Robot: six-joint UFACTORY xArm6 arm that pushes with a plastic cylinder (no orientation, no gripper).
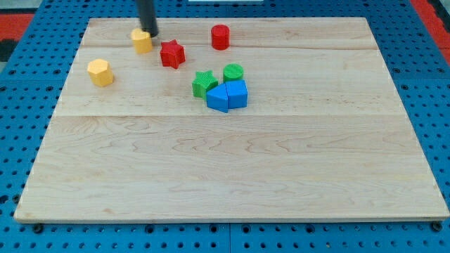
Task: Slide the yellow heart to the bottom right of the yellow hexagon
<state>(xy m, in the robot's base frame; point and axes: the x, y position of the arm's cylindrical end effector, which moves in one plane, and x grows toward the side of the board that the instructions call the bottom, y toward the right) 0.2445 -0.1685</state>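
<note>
Nearest: two blue blocks point(228, 95) touching, green star point(204, 83) and green cylinder point(233, 72) beside them. Yellow hexagon point(100, 72) left. Red star point(171, 53) beside yellow heart point(141, 41). My tip point(150, 32), fingerless, touches the heart's upper right.

One raised camera looks obliquely down across the whole wooden board point(232, 176).

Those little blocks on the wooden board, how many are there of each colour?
Yellow: 2, the yellow heart under my tip and the yellow hexagon
Red: 2, the red star and the red cylinder
Green: 2, the green star and the green cylinder
Blue: 2, two blue blocks side by side
Total: 8
</note>
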